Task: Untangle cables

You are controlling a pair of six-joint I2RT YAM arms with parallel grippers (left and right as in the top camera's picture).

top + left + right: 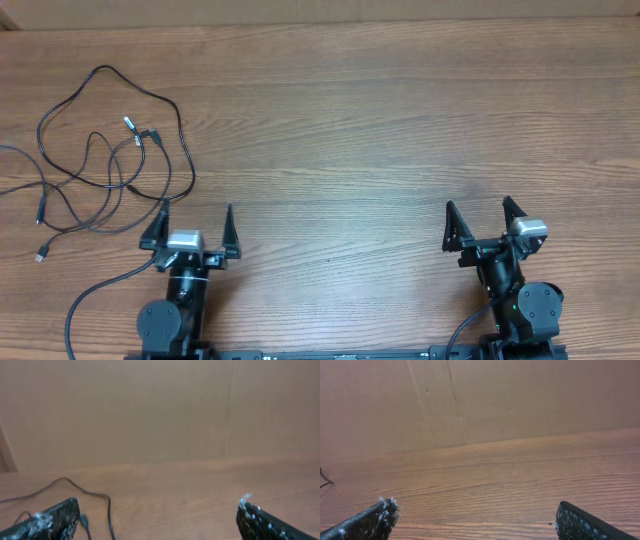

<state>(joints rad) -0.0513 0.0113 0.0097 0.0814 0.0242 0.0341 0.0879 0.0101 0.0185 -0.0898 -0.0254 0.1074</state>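
From overhead, the thin black cables (118, 150) with small silver and black plug ends lie in a loose tangle at the far left of the brown wood-grain desk (360, 120). My left fingers (230, 232) sit just beside the tangle's near edge, spread wide and holding nothing. One strand runs right up to the outer finger, though I cannot tell if it touches. My right fingers (452, 228) are equally spread and empty, well apart from the cords. I judge the reach falls to my left arm. I would pick a single free plug end, not a crossing, straddle it squarely and clench low against the desk, since the cord is far thinner than my fingers.

In the left wrist view, my left fingers (52, 520) gape at the bottom corners. One cable (95, 494) loops ahead and passes down just inside the left one.

In the right wrist view, my right fingers (370, 521) frame bare wood. Only a sliver of cable (324, 479) shows at the far left edge.
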